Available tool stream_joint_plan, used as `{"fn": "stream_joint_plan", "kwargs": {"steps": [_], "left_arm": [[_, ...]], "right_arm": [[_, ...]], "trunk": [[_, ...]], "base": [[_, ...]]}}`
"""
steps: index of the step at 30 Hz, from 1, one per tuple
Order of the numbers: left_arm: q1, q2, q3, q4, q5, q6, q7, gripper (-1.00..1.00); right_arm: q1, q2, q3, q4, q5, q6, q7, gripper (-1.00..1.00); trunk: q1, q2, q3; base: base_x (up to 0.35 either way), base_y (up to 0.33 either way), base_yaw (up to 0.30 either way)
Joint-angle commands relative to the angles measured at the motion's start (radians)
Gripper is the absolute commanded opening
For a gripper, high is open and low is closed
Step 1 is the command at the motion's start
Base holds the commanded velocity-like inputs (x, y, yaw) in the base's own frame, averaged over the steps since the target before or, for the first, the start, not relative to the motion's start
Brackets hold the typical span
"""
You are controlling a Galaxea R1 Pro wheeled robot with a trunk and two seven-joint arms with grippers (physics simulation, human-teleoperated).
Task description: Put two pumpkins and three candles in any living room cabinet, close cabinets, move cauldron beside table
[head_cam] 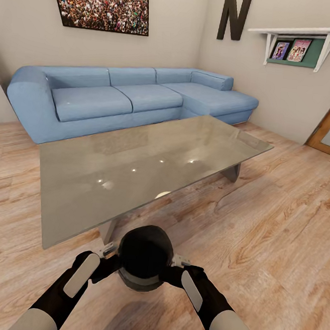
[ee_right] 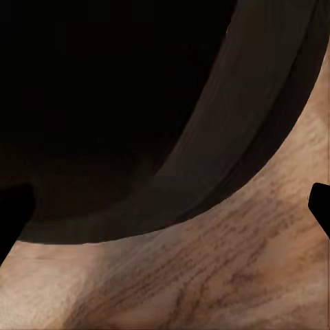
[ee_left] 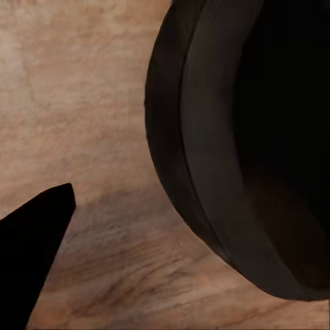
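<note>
Both end effectors flank cauldron (head_cam: 145, 256), just beside table (head_cam: 83, 177).

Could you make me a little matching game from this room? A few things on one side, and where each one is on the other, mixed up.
Things:
1. cauldron
2. sofa
3. table
4. shelf

Places:
A. high on the wall at the right, with pictures under it
B. between the two arms, low over the wooden floor at the table's near edge
C. in the middle of the room, with a glossy grey top
D. along the far wall, behind the table

Pairs: 1-B, 2-D, 3-C, 4-A
</note>
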Motion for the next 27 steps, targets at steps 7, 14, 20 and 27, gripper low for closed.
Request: {"fn": "stream_joint_plan", "kwargs": {"steps": [7, 14, 20, 27], "left_arm": [[0.0, 0.0, 0.003, -0.001, 0.01, 0.0, 0.009, 1.0], [0.0, 0.0, 0.005, -0.001, 0.01, 0.0, 0.009, 1.0], [0.0, 0.0, 0.004, -0.001, 0.01, 0.0, 0.008, 1.0], [0.0, -0.003, 0.002, -0.001, 0.011, 0.0, 0.01, 1.0]], "right_arm": [[0.0, 0.0, 0.0, -0.001, 0.001, 0.004, 0.001, 1.0], [0.0, 0.0, 0.001, -0.001, 0.001, 0.004, 0.001, 1.0], [0.0, 0.0, 0.0, -0.001, 0.001, 0.004, 0.001, 1.0], [0.0, 0.0, 0.0, -0.001, 0.001, 0.004, 0.001, 1.0]], "trunk": [[0.0, 0.0, -0.001], [0.0, 0.0, -0.001], [0.0, 0.0, -0.001], [0.0, 0.0, -0.001]], "base": [[0.0, 0.0, 0.0], [0.0, 0.0, 0.0], [0.0, 0.0, 0.0], [0.0, 0.0, 0.0]]}}
